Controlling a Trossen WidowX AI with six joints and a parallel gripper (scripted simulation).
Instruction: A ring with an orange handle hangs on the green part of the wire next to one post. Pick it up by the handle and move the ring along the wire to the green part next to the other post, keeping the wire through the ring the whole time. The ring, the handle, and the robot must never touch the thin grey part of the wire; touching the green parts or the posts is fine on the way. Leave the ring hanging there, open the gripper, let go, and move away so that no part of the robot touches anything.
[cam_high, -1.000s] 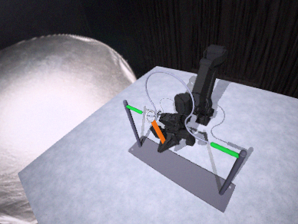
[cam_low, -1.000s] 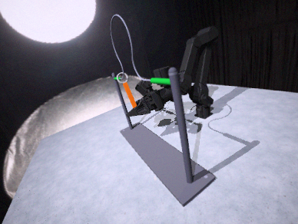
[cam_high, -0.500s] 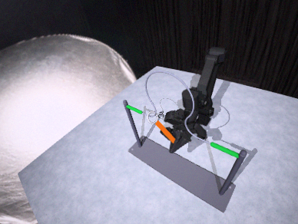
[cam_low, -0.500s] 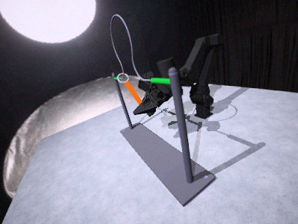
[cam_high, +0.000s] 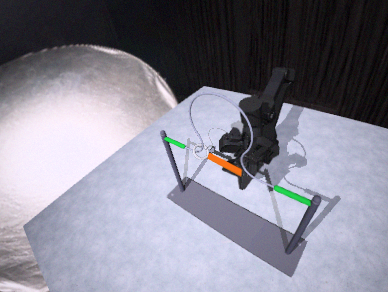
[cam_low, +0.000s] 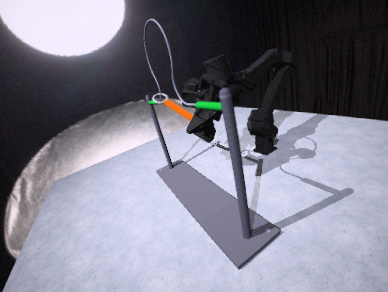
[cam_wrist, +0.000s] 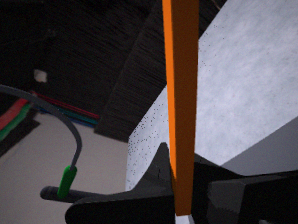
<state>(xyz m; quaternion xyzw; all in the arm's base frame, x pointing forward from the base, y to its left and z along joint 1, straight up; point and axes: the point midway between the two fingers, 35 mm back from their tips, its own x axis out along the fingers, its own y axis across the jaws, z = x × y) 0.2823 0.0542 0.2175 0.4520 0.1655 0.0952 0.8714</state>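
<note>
The white ring (cam_high: 200, 151) (cam_low: 160, 98) sits around the wire just past the inner end of the left green part (cam_high: 175, 142) (cam_low: 152, 102). I cannot tell if it touches the wire. Its orange handle (cam_high: 224, 164) (cam_low: 179, 109) (cam_wrist: 181, 100) slopes downward, pointing toward the arm. My gripper (cam_high: 236, 172) (cam_low: 194, 118) (cam_wrist: 167, 146) is shut on the handle's far end. The thin grey wire (cam_high: 193, 114) (cam_low: 150, 45) (cam_wrist: 60, 107) loops high above the ring. The other green part (cam_high: 292, 195) (cam_low: 208, 105) is beside the right post (cam_high: 302, 225) (cam_low: 235, 165). The wrist view shows one green part (cam_wrist: 66, 181); the ring is out of frame.
The left post (cam_high: 172, 162) (cam_low: 162, 135) and the right post stand on a grey base plate (cam_high: 235, 220) (cam_low: 215, 210) on the pale table. The arm's base (cam_high: 265, 145) (cam_low: 262, 130) stands behind the wire. The table edge runs along the left.
</note>
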